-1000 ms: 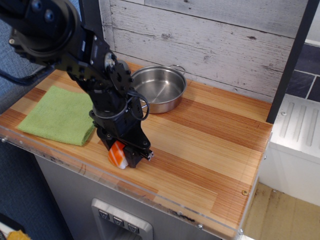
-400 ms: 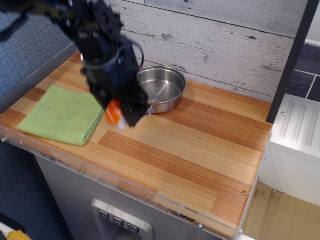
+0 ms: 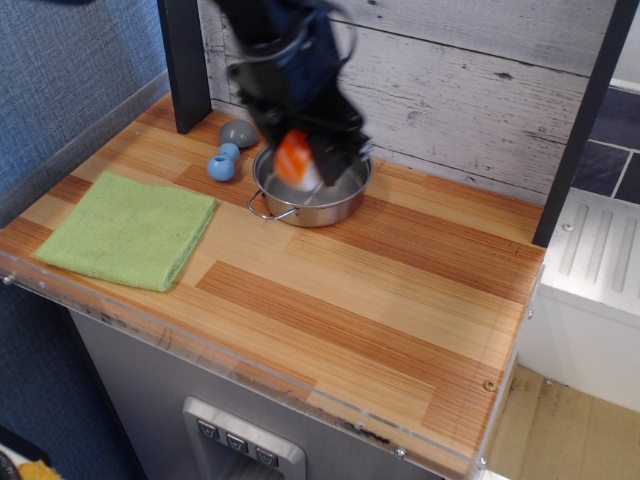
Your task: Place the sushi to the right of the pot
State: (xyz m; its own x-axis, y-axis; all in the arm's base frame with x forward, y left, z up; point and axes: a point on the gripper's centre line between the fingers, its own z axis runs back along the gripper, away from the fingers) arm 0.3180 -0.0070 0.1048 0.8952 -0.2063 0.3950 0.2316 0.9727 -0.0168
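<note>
Where a second ago the gripper [image 3: 305, 160] sat low near the front edge of the counter [image 3: 400, 290], beside the green cloth [image 3: 125, 230], it has now swung up and back to the upper middle of the frame, carrying the sushi [image 3: 293, 157] with it. The dark fingers are clamped on the sushi, its orange top showing between them, and it hangs in the air in front of the pot [image 3: 310, 190], not touching it as far as I can tell. That means the lift is done and the carry is under way, but the sushi is not yet past the pot; the open wood to the pot's right, toward the centre right of the frame, looks like the place to set it down. With the arm moved away, a blue-grey dumbbell toy [image 3: 224, 163] and a grey rounded piece [image 3: 238, 132] show just left of the pot, near a dark post [image 3: 183, 65] in the upper left. Nothing lies on the wood right of the pot. The main risk I see is clipping the pot's rim or far handle on the way down, or letting go too soon so the sushi drops in front of the pot.
</note>
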